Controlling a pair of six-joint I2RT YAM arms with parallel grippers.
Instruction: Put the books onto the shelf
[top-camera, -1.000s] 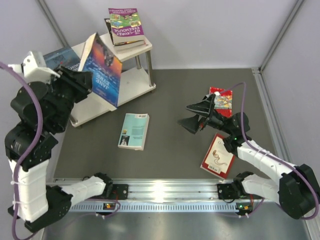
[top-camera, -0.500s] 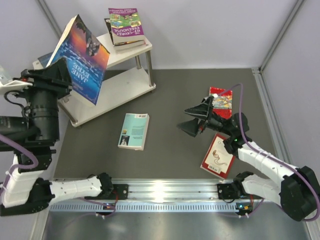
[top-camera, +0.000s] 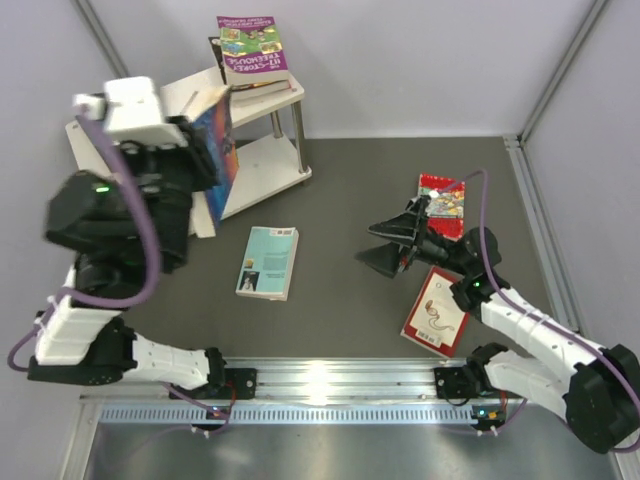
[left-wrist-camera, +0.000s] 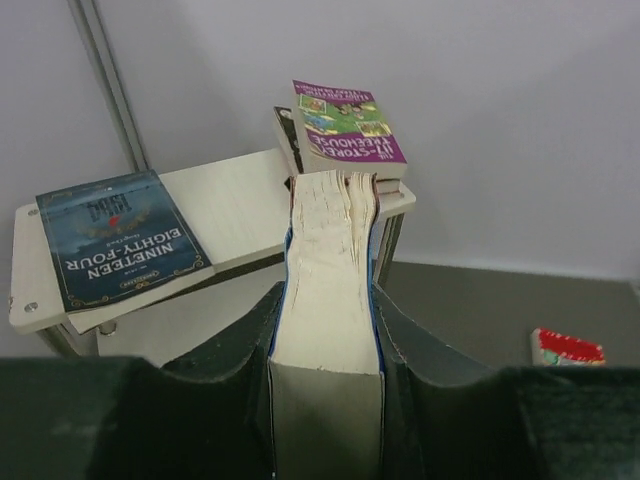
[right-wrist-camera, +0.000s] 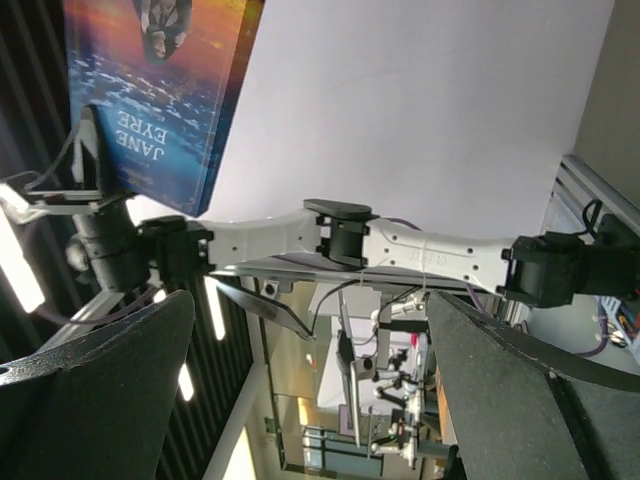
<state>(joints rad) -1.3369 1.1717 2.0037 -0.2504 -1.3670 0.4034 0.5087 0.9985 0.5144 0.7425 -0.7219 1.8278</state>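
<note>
My left gripper (top-camera: 208, 160) is shut on the blue sunset book (top-camera: 220, 148) and holds it edge-on above the shelf (top-camera: 265, 160). In the left wrist view the book's page edge (left-wrist-camera: 330, 250) stands between my fingers (left-wrist-camera: 250, 340) and points at the stack topped by the purple-green book (left-wrist-camera: 345, 122). A dark blue book (left-wrist-camera: 120, 238) lies flat on a shelf board (left-wrist-camera: 240, 195). On the table lie a pale teal book (top-camera: 268, 262), a red book (top-camera: 442, 195) and a maroon book with a white panel (top-camera: 436, 310). My right gripper (top-camera: 385, 245) hangs open and empty between the teal and red books.
The purple-green book (top-camera: 252, 50) tops a short stack at the shelf's right end. White walls close in the back and sides, with a metal rail (top-camera: 320, 385) along the near edge. The right wrist view faces the left arm and its held book (right-wrist-camera: 160, 90).
The left arm has swung forward and turned the blue sunset book from cover-up to edge-on, closer to the shelf's stack. The right gripper has barely shifted.
</note>
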